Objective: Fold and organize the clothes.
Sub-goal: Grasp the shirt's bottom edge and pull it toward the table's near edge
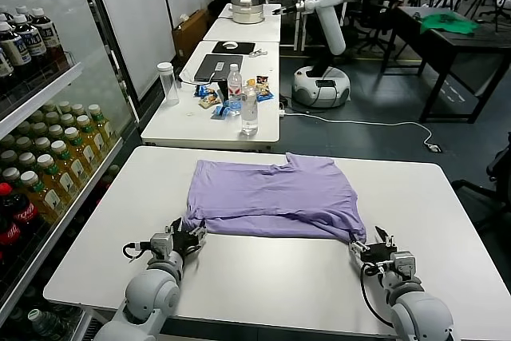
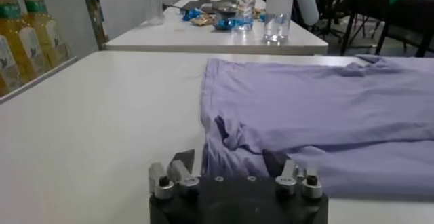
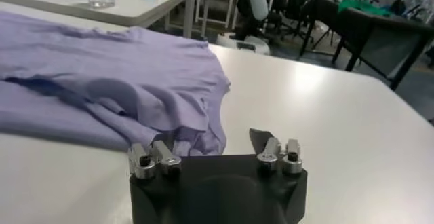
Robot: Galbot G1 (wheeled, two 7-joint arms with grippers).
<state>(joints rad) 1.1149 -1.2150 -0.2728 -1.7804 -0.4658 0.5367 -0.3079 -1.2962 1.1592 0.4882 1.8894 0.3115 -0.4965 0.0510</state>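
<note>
nearest the robot, both arms reach low over the front of the white table (image 1: 263, 277). the left gripper (image 1: 188, 233) sits at the near left corner of the lavender t-shirt (image 1: 275, 193), and the right gripper (image 1: 369, 247) at the near right corner. in the left wrist view the left gripper's fingers (image 2: 182, 161) stand spread apart with the bunched hem of the shirt lying between and just beyond them, so it reads as released, not yet clamped on cloth. in the right wrist view the right gripper's fingers (image 3: 260, 139) are likewise parted, with the rumpled corner of the shirt reaching one side of the gap, and no clear pinch on it. the shirt lies in the middle of the table, already doubled over once so that its near edge is a thick folded band while the far edge shows the collar and a sleeve bump. my reading is that one fold is laid and the robot stands between folds, either just letting go or lining up for a new grasp. the next move likely calls for both grippers to close on their corners at the same height, so the thin fabric lifts evenly and does not drag the lower layer. farther off stands a second table with water bottles (image 1: 249, 108) and a laptop (image 1: 216, 67), and drink shelves (image 1: 48, 157) run along the left.
</note>
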